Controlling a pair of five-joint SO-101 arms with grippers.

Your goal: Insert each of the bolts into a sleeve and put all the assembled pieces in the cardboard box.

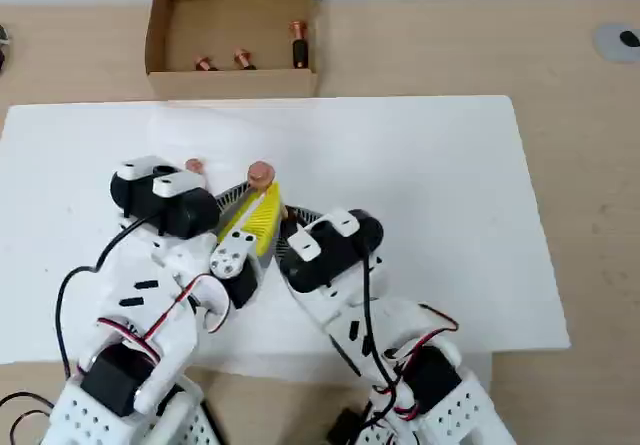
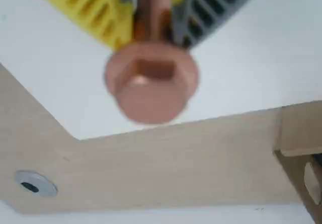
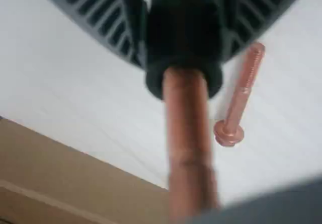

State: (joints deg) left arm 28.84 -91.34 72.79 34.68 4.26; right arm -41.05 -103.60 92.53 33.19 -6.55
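My left gripper (image 2: 151,12) is shut on a copper bolt (image 2: 151,80), whose flanged head faces the camera between a yellow and a grey finger. In the high view this bolt's head (image 1: 260,173) sits above the white mat, with the left gripper (image 1: 255,203) just in front of it. My right gripper (image 3: 183,38) is shut on a black sleeve (image 3: 183,58), and the bolt's shaft (image 3: 190,158) runs into the sleeve's mouth. The two grippers meet near the mat's middle-left, the right gripper (image 1: 290,223) beside the yellow finger. A loose bolt (image 3: 240,98) lies on the mat, its head (image 1: 194,166) just left of the held one.
The open cardboard box (image 1: 232,83) stands beyond the mat's far edge and holds three assembled pieces (image 1: 243,60). The white mat (image 1: 430,205) stretches bare to the right. A round metal disc (image 1: 618,40) sits in the wooden table at the far right.
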